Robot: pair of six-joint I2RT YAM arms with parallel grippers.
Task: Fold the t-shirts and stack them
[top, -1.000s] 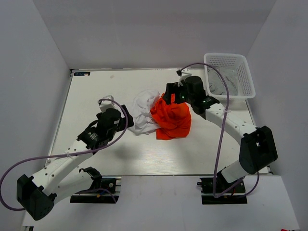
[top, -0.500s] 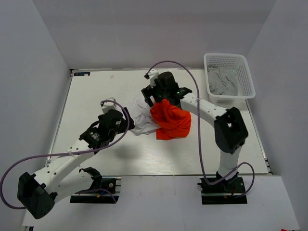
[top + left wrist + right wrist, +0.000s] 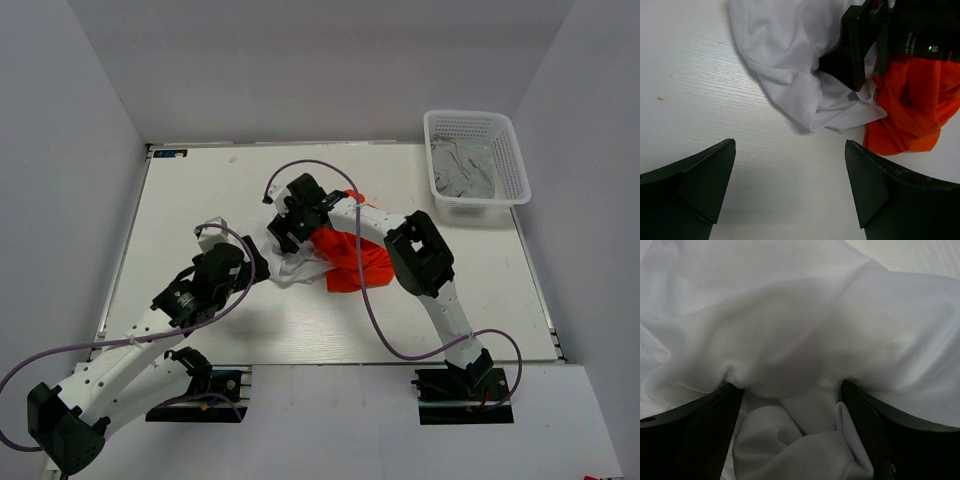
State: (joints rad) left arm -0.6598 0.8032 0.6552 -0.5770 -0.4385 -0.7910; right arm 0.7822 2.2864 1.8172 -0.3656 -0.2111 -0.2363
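Two t-shirts lie crumpled together mid-table: a bright orange-red one (image 3: 356, 262) (image 3: 912, 107) and, to its left, a white one (image 3: 296, 264) (image 3: 790, 60) (image 3: 800, 330). My right gripper (image 3: 281, 231) (image 3: 790, 392) is pressed down into the white shirt, its jaws wide open with a bunched fold of white cloth between them; its black body (image 3: 860, 45) shows in the left wrist view. My left gripper (image 3: 254, 268) (image 3: 790, 145) hovers open over bare table just left of the white shirt's near edge, holding nothing.
A white lattice basket (image 3: 512, 150) with grey cloth (image 3: 462, 170) in it stands at the far right corner. The right arm (image 3: 420, 255) arches over the orange shirt. Grey walls ring the white table (image 3: 200, 190).
The right arm has swept left from beside the basket, across the orange shirt, onto the white shirt. The left gripper has drawn back slightly toward the near left.
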